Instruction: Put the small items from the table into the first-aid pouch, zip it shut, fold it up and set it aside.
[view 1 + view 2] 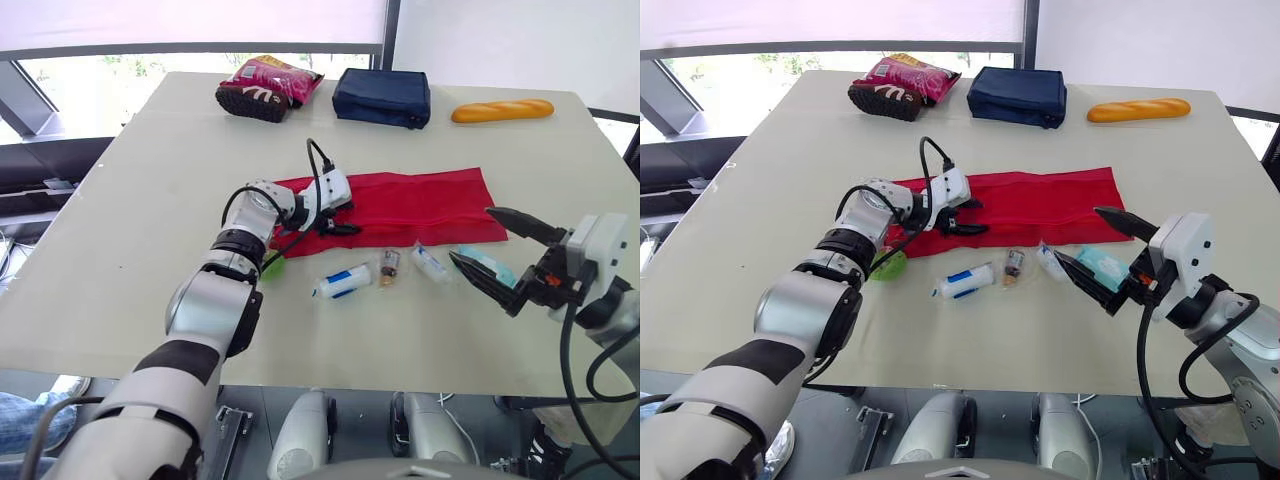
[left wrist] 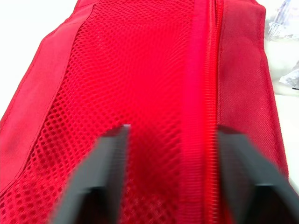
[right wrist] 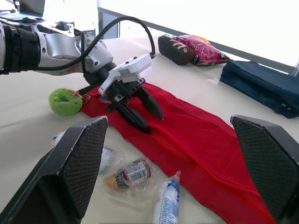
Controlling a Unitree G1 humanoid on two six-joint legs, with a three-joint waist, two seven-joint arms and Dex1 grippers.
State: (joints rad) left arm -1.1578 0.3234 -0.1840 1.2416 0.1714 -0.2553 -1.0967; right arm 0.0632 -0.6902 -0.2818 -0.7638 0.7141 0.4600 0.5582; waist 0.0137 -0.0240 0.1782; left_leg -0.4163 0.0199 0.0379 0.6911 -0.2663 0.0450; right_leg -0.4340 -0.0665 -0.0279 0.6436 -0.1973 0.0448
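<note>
Early stage, by look of it: pouch (image 1: 400, 205) lies flat and unfolded mid-desk (image 1: 150, 220), nothing packed. Four small things lie just on near side of pouch: roll (image 1: 345, 281), bottle (image 1: 389, 266), tube (image 1: 430, 262), packet (image 1: 487, 265). Packing, zipping, folding, setting aside all left.

Robot's left hand (image 1: 340, 218) rests on pouch's left end, fingers apart astride zip. Robot's right hand (image 1: 470, 233) hovers off pouch's right near corner, fingers wide, empty.

Green ball (image 1: 272, 268) by pouch's left end. Beyond pouch: snack bag (image 1: 270, 85), navy bag (image 1: 382, 96), bread loaf (image 1: 502, 110). Desk pale, matte; window (image 1: 100, 70) and white wall (image 1: 500, 40) behind.
</note>
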